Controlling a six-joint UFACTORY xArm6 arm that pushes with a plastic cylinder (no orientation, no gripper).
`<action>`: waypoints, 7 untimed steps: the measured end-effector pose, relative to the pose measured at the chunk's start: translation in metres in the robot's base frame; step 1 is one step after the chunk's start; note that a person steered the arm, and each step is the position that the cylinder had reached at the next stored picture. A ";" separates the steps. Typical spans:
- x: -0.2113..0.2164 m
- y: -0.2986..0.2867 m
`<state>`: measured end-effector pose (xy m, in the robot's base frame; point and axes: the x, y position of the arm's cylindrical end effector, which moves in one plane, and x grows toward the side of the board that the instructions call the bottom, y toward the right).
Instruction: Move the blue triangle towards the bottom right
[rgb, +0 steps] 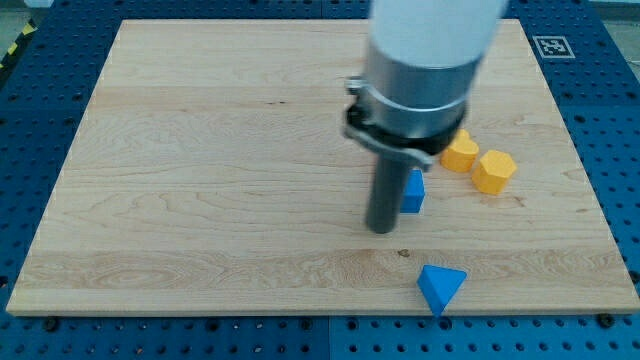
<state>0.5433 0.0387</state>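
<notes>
A blue triangle (441, 287) lies on the wooden board (200, 180) near its bottom edge, right of centre. My tip (381, 229) stands on the board up and to the left of the triangle, a short gap away from it. A second blue block (413, 191) sits just to the right of the rod, partly hidden by it; its shape is unclear.
Two yellow blocks lie to the right of the rod: one (460, 153) partly behind the arm's body, and a hexagon-like one (493, 171) beside it. The arm's wide grey and white body (425, 60) covers the top right of the board. A blue pegboard table surrounds the board.
</notes>
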 end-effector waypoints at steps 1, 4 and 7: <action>0.049 -0.028; 0.049 0.080; 0.018 0.139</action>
<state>0.5609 0.1779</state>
